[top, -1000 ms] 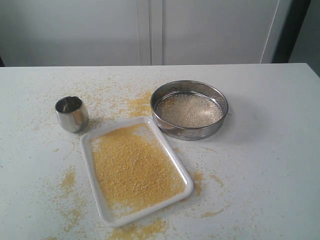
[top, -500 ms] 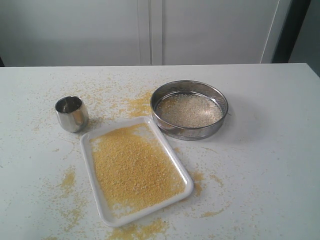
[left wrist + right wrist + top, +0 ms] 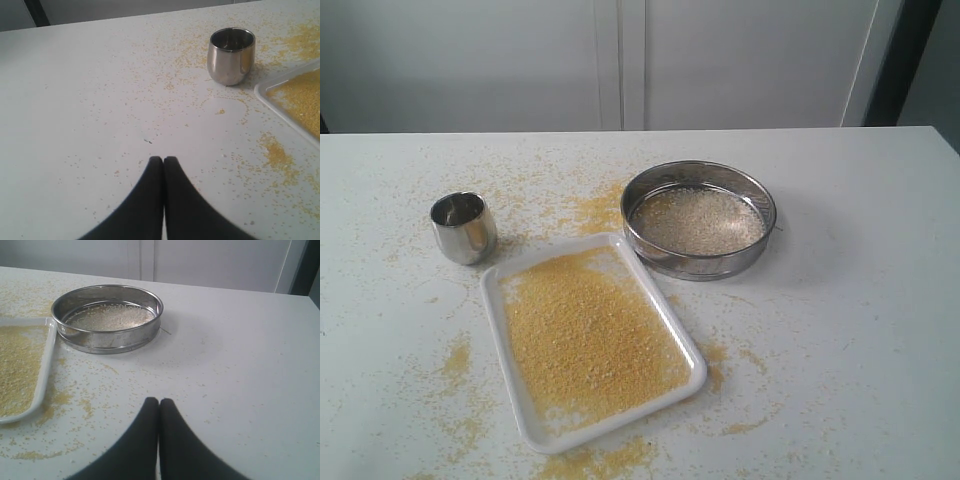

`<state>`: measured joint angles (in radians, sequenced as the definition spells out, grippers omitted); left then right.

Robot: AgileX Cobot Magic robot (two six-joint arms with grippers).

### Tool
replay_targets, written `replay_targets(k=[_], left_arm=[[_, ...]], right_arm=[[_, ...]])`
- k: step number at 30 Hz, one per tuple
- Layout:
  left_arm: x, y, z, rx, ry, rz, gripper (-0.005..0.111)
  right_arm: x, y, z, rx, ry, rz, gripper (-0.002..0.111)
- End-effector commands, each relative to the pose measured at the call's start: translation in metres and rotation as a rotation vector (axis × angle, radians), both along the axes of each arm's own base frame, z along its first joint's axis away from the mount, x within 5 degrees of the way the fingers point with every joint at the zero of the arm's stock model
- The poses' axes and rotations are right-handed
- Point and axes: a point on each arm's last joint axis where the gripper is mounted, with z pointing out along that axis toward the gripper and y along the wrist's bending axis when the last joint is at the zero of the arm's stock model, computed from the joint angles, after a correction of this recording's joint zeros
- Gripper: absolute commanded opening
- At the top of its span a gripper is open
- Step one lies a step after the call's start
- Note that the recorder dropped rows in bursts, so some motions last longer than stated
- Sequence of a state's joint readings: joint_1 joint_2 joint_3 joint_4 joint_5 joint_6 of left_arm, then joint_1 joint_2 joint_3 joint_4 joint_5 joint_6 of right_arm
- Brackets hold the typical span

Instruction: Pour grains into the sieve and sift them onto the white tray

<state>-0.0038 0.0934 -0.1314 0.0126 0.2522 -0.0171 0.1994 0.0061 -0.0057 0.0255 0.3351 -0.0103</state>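
Steel sieve (image 3: 700, 263): pale granules (image 3: 698, 220); white tray (image 3: 542, 428): yellow meal (image 3: 585, 335); left end effector (image 3: 163, 159), right end effector (image 3: 159, 401) closed.

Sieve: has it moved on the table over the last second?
No. In the exterior view the sieve sits at the same spot beside the white tray's far corner, as before.

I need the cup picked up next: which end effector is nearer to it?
Left. The left end effector faces the cup across the table; the right end effector faces the sieve, with no cup in its view.
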Motion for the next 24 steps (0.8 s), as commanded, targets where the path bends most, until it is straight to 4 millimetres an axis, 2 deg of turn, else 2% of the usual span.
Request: replay_targets(k=[1, 8, 16, 24], left_arm=[[-0.002, 0.0, -0.008, -0.025, -0.03, 0.005, 0.0], [-0.004, 0.0, -0.013, -0.025, -0.078, 0.007, 0.0], [-0.003, -0.001, -0.032, -0.044, -0.026, 0.007, 0.0], [-0.004, -0.001, -0.037, -0.042, 0.018, 0.002, 0.0]], right_arm=[[0.0, 0.0, 0.0, -0.005, -0.017, -0.002, 0.0], [0.0, 0.0, 0.0, -0.005, -0.017, -0.002, 0.0], [0.0, 0.0, 0.0, -0.005, -0.017, -0.002, 0.0], [0.0, 0.0, 0.0, -0.005, -0.017, -0.002, 0.0]])
